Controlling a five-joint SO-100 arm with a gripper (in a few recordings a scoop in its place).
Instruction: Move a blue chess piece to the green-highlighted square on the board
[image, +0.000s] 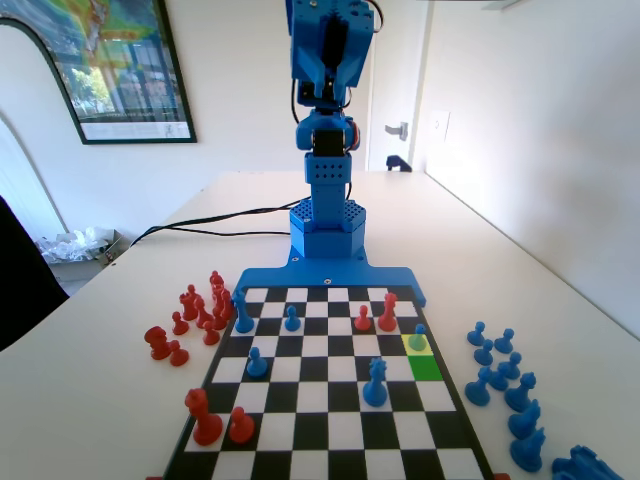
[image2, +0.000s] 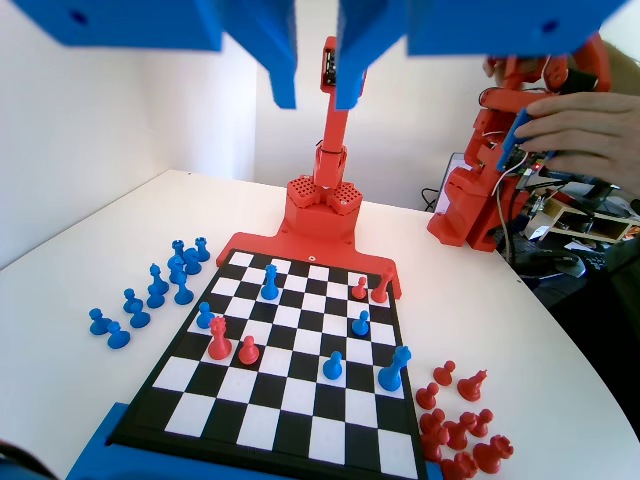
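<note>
**Pawn standing one square short of target; pincer raised and empty**

Fixed view, nearest first. The green-highlighted square (image: 426, 368) lies right of centre in the frame, in the right-hand part of the board (image: 320, 400), and nothing stands on it. Directly beyond it, on the adjoining yellow square (image: 428, 349), stands the blue chess piece (image: 418, 338), upright. In the wrist view the same pawn (image2: 204, 315) appears left of centre, by the board's left edge.

Handling, as assessed: the pawn looks like hard moulded plastic, so light and rigid, with no give under the jaws. Its smooth surface may slip, and its low weight means a glancing touch could tip it. The round head offers a poor seat; the narrow neck just under it is the better place to pinch, from straight above.

Appearance: solid blue, short, ball head, stem widening to a flared foot. No damage discernible at this size.

Farthest, the gripper (image2: 317, 60) hangs at the top of the wrist view, high above the board, its jaws parted by a modest gap and holding nothing.
</note>
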